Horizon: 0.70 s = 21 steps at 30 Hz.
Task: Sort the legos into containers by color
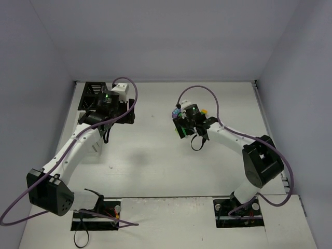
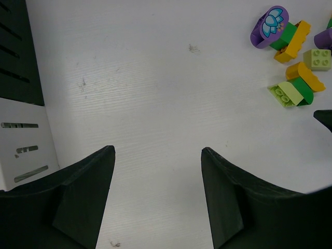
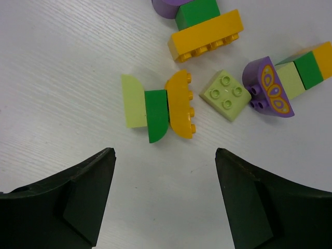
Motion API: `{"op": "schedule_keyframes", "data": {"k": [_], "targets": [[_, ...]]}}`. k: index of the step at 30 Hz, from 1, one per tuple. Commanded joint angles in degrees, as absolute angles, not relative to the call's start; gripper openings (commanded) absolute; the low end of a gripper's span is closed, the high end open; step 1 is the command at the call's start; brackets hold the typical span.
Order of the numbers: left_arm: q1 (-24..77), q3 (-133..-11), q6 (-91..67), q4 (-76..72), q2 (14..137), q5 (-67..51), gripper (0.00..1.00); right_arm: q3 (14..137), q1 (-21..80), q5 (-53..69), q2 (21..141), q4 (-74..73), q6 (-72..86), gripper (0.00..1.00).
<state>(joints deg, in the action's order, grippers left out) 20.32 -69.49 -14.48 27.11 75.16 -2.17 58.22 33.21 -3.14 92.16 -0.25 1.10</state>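
Observation:
Several legos lie loose just ahead of my right gripper, which is open and empty above the table. Closest is a joined light green, dark green and orange piece. Beyond it are a light green square brick, a purple brick with a butterfly print and a long yellow brick. My left gripper is open over bare table, empty. The black container and a white container sit at its left. From above, the left gripper is beside the black container; the right gripper covers most of the legos.
In the left wrist view the lego cluster lies far off at the upper right, with the tip of the right gripper at the edge. Grey walls close in the table at the back and sides. Purple cables loop above both wrists.

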Motion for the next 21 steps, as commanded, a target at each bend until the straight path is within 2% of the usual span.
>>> {"op": "schedule_keyframes", "data": {"k": [1,10,14,21], "targets": [[20.7,-71.5,-13.7,24.8,75.0,-2.8,0.61,61.7,31.6,-0.6,94.3,-2.3,-8.5,0.75],[20.7,-71.5,-13.8,24.8,75.2,-3.4,0.61,64.2,26.9,7.3,98.7,-2.2,-13.4,0.74],[20.7,-71.6,-13.8,24.9,75.5,-3.7,0.61,65.0,26.8,10.0,100.5,-2.0,-14.2,0.66],[20.7,-71.7,-13.8,24.8,75.6,-4.0,0.61,65.0,26.8,12.0,103.6,-0.6,-14.5,0.63]]}}
